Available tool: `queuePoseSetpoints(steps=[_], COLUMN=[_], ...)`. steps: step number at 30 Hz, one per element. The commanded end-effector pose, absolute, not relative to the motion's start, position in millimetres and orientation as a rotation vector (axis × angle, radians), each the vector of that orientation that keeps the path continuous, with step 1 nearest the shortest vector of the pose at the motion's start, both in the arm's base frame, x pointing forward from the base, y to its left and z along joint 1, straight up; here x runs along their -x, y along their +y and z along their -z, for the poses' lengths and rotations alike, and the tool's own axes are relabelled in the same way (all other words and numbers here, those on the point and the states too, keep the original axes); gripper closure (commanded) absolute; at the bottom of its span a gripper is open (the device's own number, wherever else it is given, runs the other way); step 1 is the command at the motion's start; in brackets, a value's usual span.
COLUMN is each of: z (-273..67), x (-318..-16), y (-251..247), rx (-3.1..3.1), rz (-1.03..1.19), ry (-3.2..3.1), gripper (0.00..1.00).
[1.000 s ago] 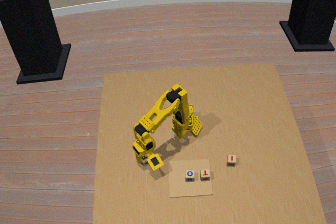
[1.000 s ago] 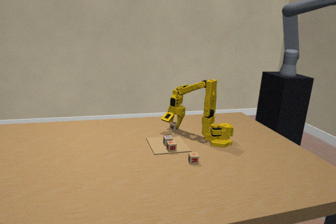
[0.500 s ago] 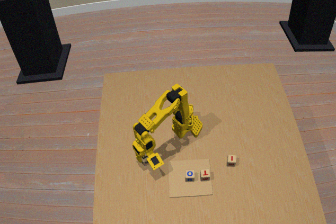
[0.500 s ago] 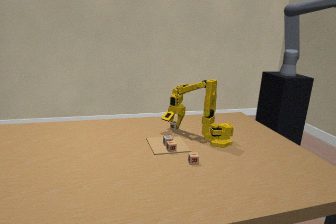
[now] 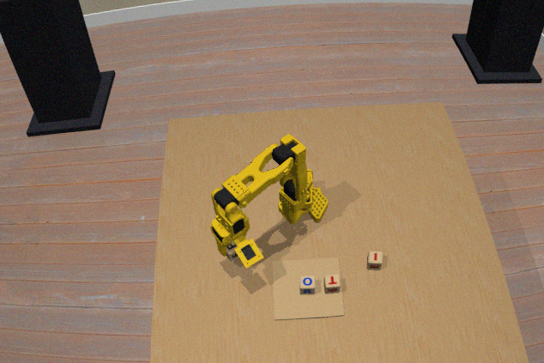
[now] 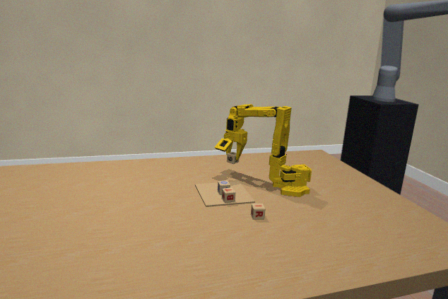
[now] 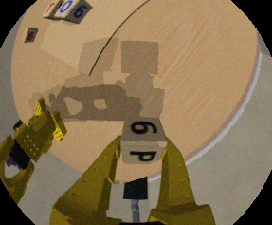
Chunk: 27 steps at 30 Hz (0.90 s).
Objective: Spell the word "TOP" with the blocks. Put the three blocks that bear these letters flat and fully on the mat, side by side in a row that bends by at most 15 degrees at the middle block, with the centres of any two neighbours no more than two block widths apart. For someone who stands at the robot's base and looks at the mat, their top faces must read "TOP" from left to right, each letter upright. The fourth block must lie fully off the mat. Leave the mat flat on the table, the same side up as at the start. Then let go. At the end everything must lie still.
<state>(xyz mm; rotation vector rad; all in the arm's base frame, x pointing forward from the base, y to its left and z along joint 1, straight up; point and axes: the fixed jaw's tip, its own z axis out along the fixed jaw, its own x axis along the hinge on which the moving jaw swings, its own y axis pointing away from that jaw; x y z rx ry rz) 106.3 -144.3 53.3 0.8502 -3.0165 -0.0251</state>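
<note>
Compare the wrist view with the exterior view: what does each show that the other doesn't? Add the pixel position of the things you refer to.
Only the wrist view shows the black P on the held block (image 5: 231, 251) (image 6: 232, 158) (image 7: 143, 134).

Only the exterior view shows the red R on the side of the block off the mat (image 5: 375, 260) (image 6: 258, 211) (image 7: 30, 35), and the red B on the side of the T block (image 5: 332, 283) (image 6: 228, 195) (image 7: 49, 9).

Both show the claw (image 5: 232, 251) (image 6: 232, 156) (image 7: 143, 147) gripping its block, and the blue O block (image 5: 307, 284) (image 6: 223, 187) (image 7: 66, 8).
</note>
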Motion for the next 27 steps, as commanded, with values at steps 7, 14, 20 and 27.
queuePoseSetpoints(steps=[7,14,20,27], z=[-78,-78,-76,-74], x=[-111,-117,-140,-163], y=[-152,-148,-128,-100], rx=[-0.851,-0.936,-1.310,-1.725], rz=[-0.125,-0.124,-0.123,-0.120], ry=[-3.052,-3.028,-2.889,-2.667], gripper=[1.00,1.00,1.00,1.00])
